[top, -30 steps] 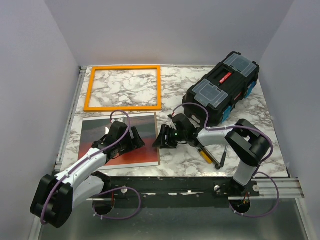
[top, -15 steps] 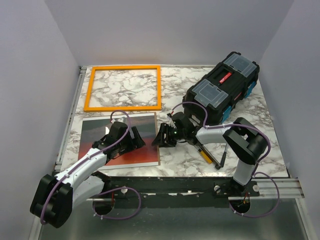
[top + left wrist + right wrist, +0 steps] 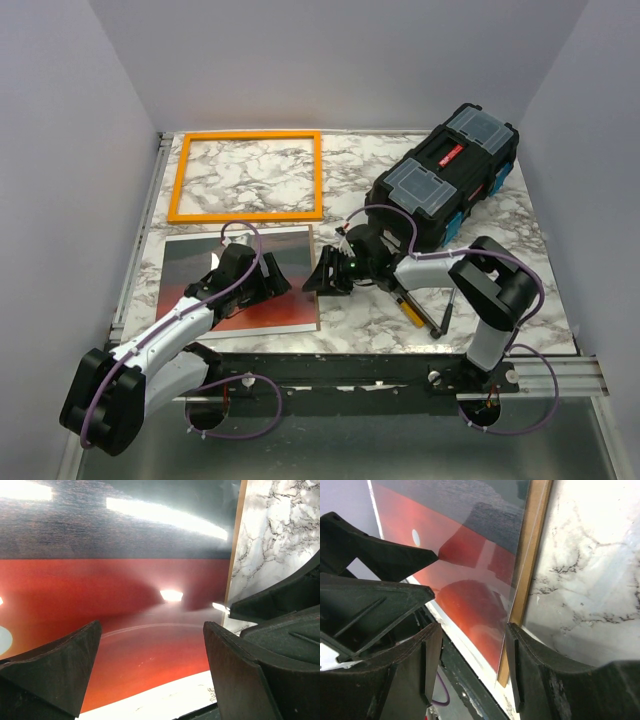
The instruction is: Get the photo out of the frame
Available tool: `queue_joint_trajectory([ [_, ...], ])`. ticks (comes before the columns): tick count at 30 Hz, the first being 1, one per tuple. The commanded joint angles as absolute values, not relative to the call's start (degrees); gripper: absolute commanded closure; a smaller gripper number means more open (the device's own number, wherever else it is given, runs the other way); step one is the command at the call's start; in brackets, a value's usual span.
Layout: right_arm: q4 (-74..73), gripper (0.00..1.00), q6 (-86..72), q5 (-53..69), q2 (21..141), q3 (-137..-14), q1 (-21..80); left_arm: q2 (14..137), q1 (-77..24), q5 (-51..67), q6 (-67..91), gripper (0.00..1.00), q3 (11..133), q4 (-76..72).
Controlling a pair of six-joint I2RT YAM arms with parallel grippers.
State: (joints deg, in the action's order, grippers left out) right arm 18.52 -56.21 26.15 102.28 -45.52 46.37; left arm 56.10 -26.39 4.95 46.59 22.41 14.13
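Observation:
The photo, a red sunset board, lies flat at the table's front left, outside the frame. The orange frame lies empty behind it. My left gripper is open low over the photo. In the left wrist view the photo fills the space between the open gripper. My right gripper is open at the photo's right edge. In the right wrist view the gripper straddles the photo's brown-backed edge about midway along it. Whether the fingers touch it I cannot tell.
A black toolbox stands at the back right, just behind the right arm. A yellow-handled tool and a thin black rod lie under the right arm. The table's front edge runs just below the photo.
My right gripper has hardly moved; it was already at the photo's right edge. The left gripper and the photo have not moved.

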Motion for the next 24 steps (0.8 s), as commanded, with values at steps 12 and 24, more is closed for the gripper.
queue_joint_trajectory([
  [12, 31.06, 0.4, -64.42, 33.12, 102.77, -43.93, 46.62, 55.14, -27.77, 3.78, 47.52, 0.12, 19.93, 16.51],
  [24, 14.18, 0.4, -54.66, 25.71, 102.29, -47.98, 46.65, 49.49, -27.86, 0.51, 50.28, 0.1, 19.58, 19.6],
])
